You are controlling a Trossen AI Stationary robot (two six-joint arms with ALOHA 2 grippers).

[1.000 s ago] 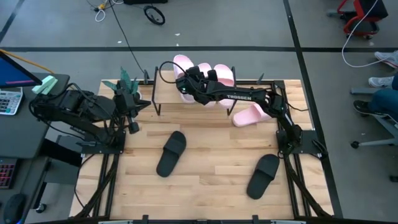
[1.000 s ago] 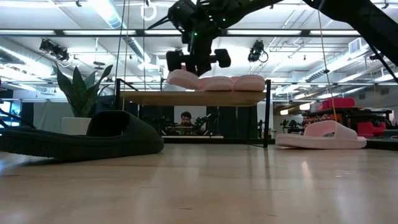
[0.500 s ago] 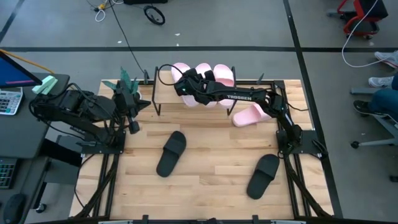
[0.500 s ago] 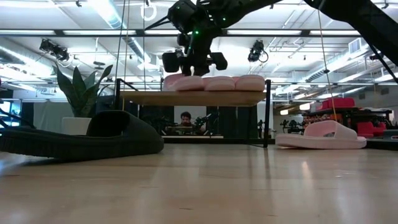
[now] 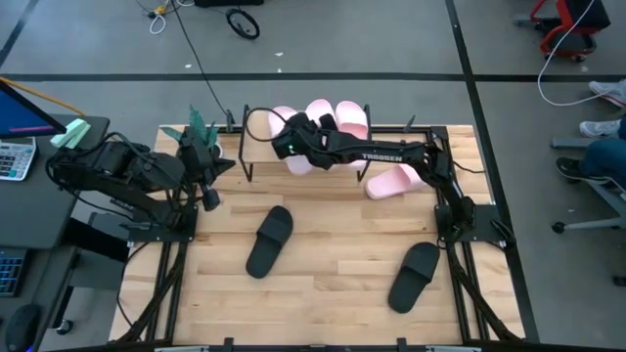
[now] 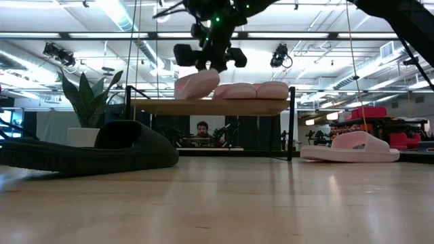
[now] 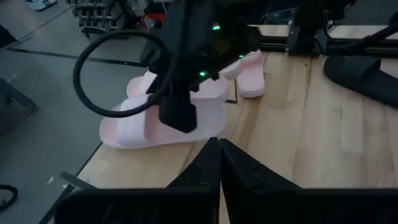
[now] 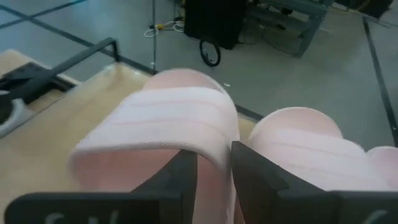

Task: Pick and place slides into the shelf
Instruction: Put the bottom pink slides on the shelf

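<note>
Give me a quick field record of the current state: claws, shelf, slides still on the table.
right claw: over the shelf's left part, part open around a pink slide's strap
that slide: pink slide tilted, one end raised off the board
shelf: two more pink slides lying flat on it
left claw: waiting at the table's left edge, fingers shut
pink slide on table: right of the shelf
black slides on table: two, and

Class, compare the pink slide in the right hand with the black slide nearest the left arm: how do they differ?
The pink slide is pale, on the shelf, tilted, and between the right hand's part-open fingers; the black slide is dark, flat on the table, and untouched. Both are open-toe with a wide strap.
</note>
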